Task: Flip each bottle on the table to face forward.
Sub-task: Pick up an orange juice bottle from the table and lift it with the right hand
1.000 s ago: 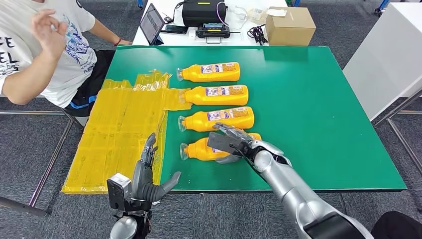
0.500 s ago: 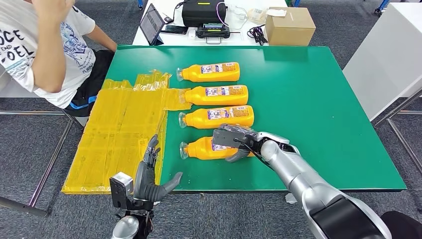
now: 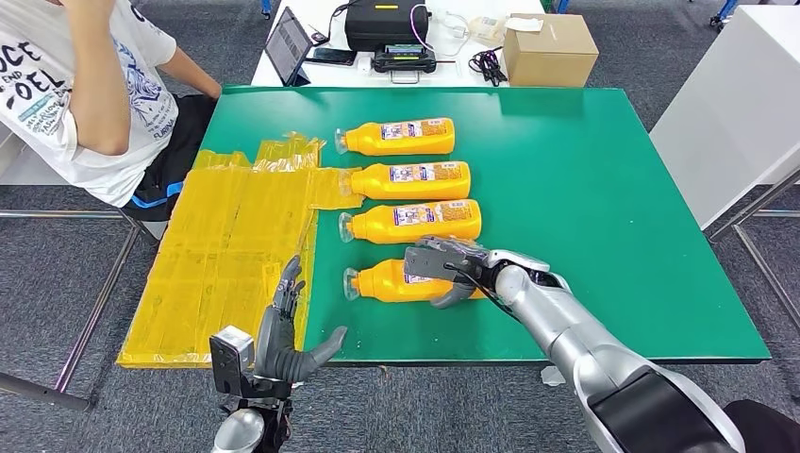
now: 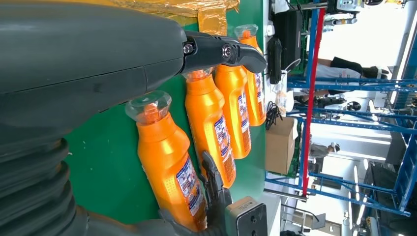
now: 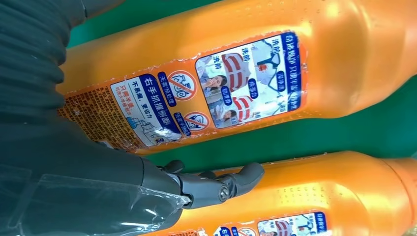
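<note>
4 orange plastic bottles with clear caps lie on their sides in a column on the green table [image 3: 604, 208], caps toward the yellow plastic sheeting [image 3: 226, 255] that covers the table's left part. The nearest bottle [image 3: 387, 281] is under the robot's open right hand [image 3: 443, 269], fingers draped over its labelled end and thumb curled on the near side. Just beyond it lie the second bottle [image 3: 415, 223], the third bottle [image 3: 410, 179] and the farthest bottle [image 3: 396, 137], their blue-and-white labels facing up (Chinese print, with red prohibition circles in the right wrist view). The left hand [image 3: 283, 335] hovers off the table's near edge, fingers spread, holding nothing. A seated person in a white printed T-shirt [image 3: 71, 104] is at the far left. Behind the table stand a brown cardboard box [image 3: 550, 47], a black case [image 3: 382, 24] and a tablet [image 3: 286, 42].
</note>
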Robot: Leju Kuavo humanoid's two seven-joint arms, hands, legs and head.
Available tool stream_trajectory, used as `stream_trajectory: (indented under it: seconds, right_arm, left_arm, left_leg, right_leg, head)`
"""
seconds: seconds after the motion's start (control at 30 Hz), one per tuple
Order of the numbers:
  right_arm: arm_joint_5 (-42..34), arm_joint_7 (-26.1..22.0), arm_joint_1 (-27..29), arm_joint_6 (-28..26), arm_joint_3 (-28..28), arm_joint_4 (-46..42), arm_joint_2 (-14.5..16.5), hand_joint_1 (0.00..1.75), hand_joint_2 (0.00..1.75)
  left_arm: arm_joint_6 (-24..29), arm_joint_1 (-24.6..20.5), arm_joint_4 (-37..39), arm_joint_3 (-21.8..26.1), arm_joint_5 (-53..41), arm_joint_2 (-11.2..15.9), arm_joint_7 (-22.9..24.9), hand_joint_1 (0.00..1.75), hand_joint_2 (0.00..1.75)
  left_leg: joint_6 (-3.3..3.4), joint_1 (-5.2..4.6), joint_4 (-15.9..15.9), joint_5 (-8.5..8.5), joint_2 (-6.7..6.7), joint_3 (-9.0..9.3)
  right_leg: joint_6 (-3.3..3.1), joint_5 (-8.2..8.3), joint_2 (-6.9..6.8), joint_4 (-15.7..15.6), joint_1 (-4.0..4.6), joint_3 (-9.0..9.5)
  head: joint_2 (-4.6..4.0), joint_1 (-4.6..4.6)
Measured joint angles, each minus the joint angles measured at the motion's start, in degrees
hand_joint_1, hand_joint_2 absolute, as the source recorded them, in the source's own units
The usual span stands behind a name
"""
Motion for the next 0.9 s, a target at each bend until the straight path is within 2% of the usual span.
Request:
stream_trajectory:
  seconds: [0.2,0.33,0.4,0.43,0.53,0.57,0.8,0.9]
  right_arm:
    - [1.34,2.58,-1.53,1.13,4.03,0.25,-0.82,0.00,1.75]
    - [2.24,3.80,-1.80,-0.64,7.49,0.27,-1.16,0.00,1.75]
    - [2.59,4.51,-1.78,-1.47,9.23,0.29,-1.07,0.08,1.75]
    - [2.68,4.85,-1.72,-1.85,10.11,0.36,-0.96,0.26,1.75]
    - [2.87,5.07,-1.63,-2.87,12.55,0.69,-0.50,1.21,1.75]
    - [2.92,4.89,-1.70,-2.91,13.27,0.79,-0.40,1.40,1.75]
    - [4.33,4.19,-2.81,-1.14,18.09,1.02,-0.35,1.70,1.75]
    - [4.80,4.02,-3.14,-1.19,20.04,1.02,-0.37,1.75,1.75]
  left_arm:
    - [0.04,-0.01,0.17,0.04,0.73,0.00,0.02,0.00,1.75]
    - [0.56,0.10,0.17,0.09,0.96,0.00,0.40,0.00,1.75]
    - [0.88,0.16,0.17,0.11,0.90,0.00,0.79,0.00,1.75]
    - [1.02,0.19,0.16,0.11,0.92,0.00,1.09,0.00,1.75]
    - [0.70,0.33,0.05,0.03,1.86,0.00,2.10,0.00,1.75]
    - [0.55,0.39,0.01,-0.04,2.25,0.00,2.27,0.00,1.75]
    - [1.00,0.60,-0.09,-0.19,2.90,0.02,2.34,0.00,1.75]
    - [1.16,0.77,-0.09,-0.20,3.05,0.04,2.34,0.00,1.75]
  left_leg:
    - [0.00,0.00,0.00,0.00,-0.02,0.00]
    - [0.00,0.00,0.00,0.00,-0.01,0.00]
    - [0.00,0.00,0.00,0.00,0.00,0.00]
    - [0.00,0.00,0.00,0.00,0.00,0.01]
    - [0.00,0.01,-0.01,-0.01,0.01,0.05]
    - [0.00,0.02,-0.01,-0.01,0.02,0.08]
    - [0.00,0.01,-0.02,-0.01,0.05,0.26]
    - [0.00,0.01,-0.01,-0.01,0.05,0.33]
  right_leg:
    - [0.00,0.00,-0.01,0.00,0.00,0.01]
    - [0.00,0.00,0.00,0.00,0.00,0.02]
    - [0.00,0.00,0.00,0.00,0.00,0.01]
    - [0.00,0.00,0.00,0.00,0.00,0.02]
    - [0.00,-0.01,0.01,0.00,0.01,0.05]
    - [0.00,-0.01,0.01,0.00,0.01,0.07]
    - [0.00,0.00,0.02,-0.01,0.00,0.25]
    - [0.00,0.00,0.02,-0.01,0.00,0.31]
  head:
    - [0.00,0.00]
    - [0.00,0.00]
    - [0.00,0.00]
    - [0.00,0.01]
    - [0.00,-0.01]
    - [0.00,-0.01]
    - [0.00,0.01]
    - [0.00,0.01]
